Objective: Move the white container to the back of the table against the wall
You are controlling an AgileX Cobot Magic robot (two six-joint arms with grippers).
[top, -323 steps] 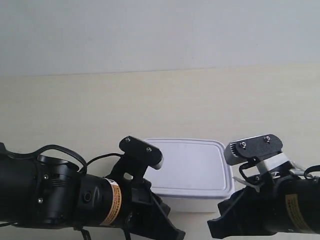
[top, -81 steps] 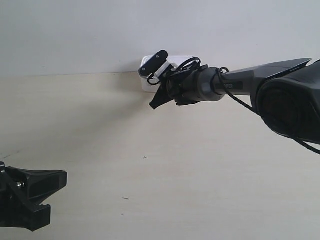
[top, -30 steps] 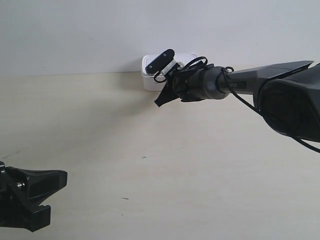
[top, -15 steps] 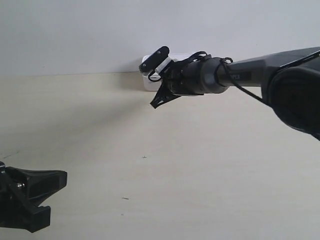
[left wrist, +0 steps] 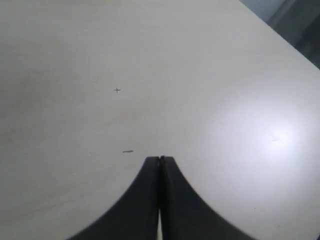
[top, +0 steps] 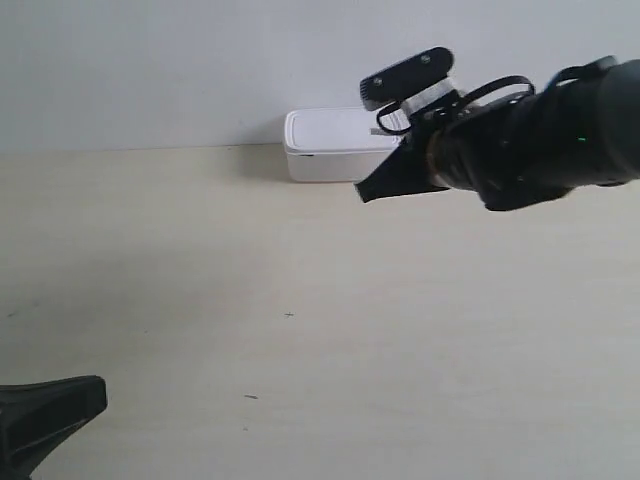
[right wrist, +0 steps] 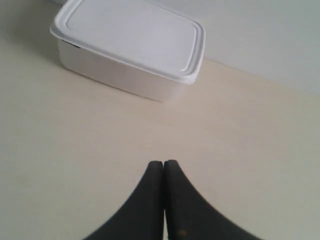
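The white container (top: 328, 147) with its flat rimmed lid stands at the back of the table (top: 300, 330), touching the wall (top: 200, 60). The right wrist view shows the white container (right wrist: 131, 47) a short way ahead of my right gripper (right wrist: 163, 163), which is shut and holds nothing. In the exterior view that gripper (top: 366, 194) hangs in front of the box's right end, apart from it. My left gripper (left wrist: 159, 158) is shut and empty above bare tabletop; it shows as a dark tip (top: 88, 398) at the exterior view's lower left.
Tiny dark specks (top: 288, 315) mark the cream tabletop. The black arm (top: 540, 140) at the exterior view's right reaches over the back right part of the table. A dark area beyond the table edge (left wrist: 295, 25) shows in the left wrist view.
The right gripper has pulled back from the container toward the right, leaving the box mostly exposed at the wall. The left gripper has risen at the exterior view's bottom left.
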